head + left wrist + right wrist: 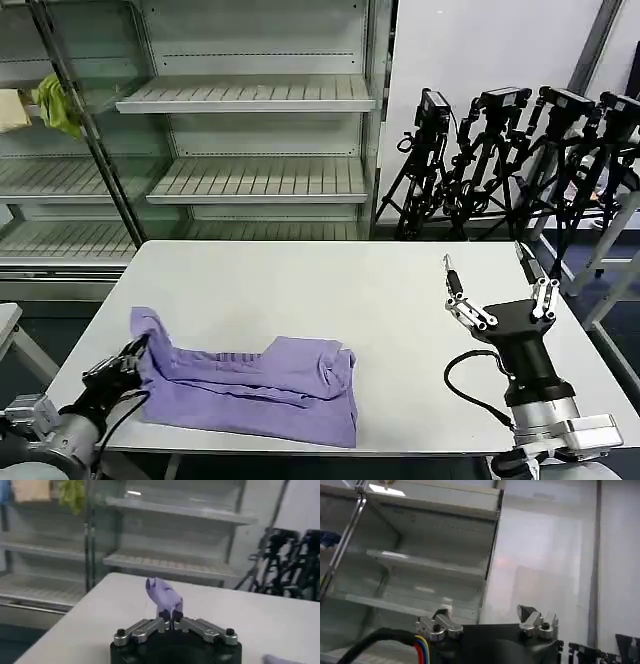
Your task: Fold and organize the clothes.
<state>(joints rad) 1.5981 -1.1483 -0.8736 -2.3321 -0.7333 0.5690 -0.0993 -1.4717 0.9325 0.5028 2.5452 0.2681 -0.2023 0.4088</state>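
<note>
Your left hand (138, 352) is clamped on the T-shirt (262, 385) at its near-left corner; in the left wrist view a tuft of lavender fabric (164, 597) stands up from between the closed fingertips. The lavender T-shirt lies bunched and partly folded on the white counter (330, 290), close to the counter's near edge and toward its left end. Its long axis runs along that near edge, stretching away from your left hand toward the counter's middle.

Your right hand (497, 295) is held above the counter's right part, fingers (465, 305) spread wide with nothing between them, well apart from the shirt. The shirt's free end, the rumpled part nearest the counter's middle, is the end closest to that hand.

So the coming move likely turns on this: the shirt's length lies between your two hands, one end already pinched, the other loose. Your left is the only hand on the fabric; the right would have to cross toward the counter's middle to reach the free end.
</note>
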